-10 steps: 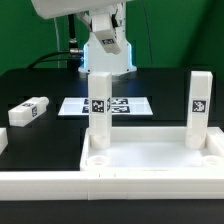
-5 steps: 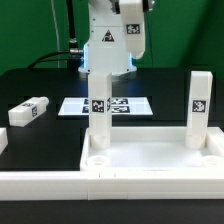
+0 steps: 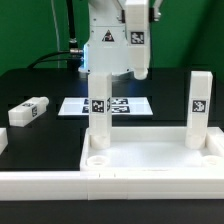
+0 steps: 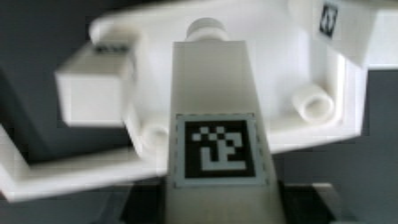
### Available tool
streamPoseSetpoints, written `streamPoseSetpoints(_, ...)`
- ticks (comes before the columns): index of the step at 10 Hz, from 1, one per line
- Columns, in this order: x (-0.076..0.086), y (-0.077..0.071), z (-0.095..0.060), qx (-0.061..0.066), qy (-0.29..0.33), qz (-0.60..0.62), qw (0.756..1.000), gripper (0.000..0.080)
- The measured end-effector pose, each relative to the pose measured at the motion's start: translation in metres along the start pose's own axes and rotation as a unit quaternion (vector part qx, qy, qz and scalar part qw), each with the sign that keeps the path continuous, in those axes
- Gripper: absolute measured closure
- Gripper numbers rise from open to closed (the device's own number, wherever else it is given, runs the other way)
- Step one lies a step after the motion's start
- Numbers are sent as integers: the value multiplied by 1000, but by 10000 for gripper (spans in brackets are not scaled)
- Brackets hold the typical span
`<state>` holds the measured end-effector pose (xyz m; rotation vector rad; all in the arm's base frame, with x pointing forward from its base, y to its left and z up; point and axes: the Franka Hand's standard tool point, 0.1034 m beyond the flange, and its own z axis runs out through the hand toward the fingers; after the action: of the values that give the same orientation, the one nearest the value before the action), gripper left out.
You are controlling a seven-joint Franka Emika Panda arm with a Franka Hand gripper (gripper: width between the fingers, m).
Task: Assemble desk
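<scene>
The desk slab (image 3: 150, 180) lies at the front, with a raised rim and round corner sockets. Two white tagged legs stand upright in its far sockets, one on the exterior view's left (image 3: 99, 110) and one on the right (image 3: 200, 105). A third leg (image 3: 137, 40) hangs upright in the air above and behind the slab, between the two standing legs. In the wrist view my gripper (image 4: 217, 198) is shut on this leg (image 4: 217, 110), with dark fingers (image 4: 151, 203) on both sides and the slab (image 4: 107, 85) below. In the exterior view the gripper is mostly cut off at the top edge.
A fourth leg (image 3: 28, 111) lies flat on the black table at the exterior view's left. The marker board (image 3: 75, 106) lies behind the slab. The robot base (image 3: 105, 45) stands at the back. An open socket (image 4: 317, 103) shows in the wrist view.
The arm has swung toward the exterior view's right, carrying the held leg with it. The leg now hangs further right than half a second ago.
</scene>
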<state>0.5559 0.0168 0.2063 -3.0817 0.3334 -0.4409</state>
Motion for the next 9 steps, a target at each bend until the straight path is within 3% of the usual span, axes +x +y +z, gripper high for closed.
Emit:
streamPoseSetpoints(1,14,-3,0,0,24,-6,1000,506)
streamPoseSetpoints(2,29,-18,-6,-2,59,-5,998,506)
streamPoseSetpoints(3,31,-33,-11,-1,70,-22,997,506)
streamPoseSetpoints(7,26,-31,-4,5,60,-13,998,506)
streamPoseSetpoints(9,43,-49,16,3,63,-19,998,506)
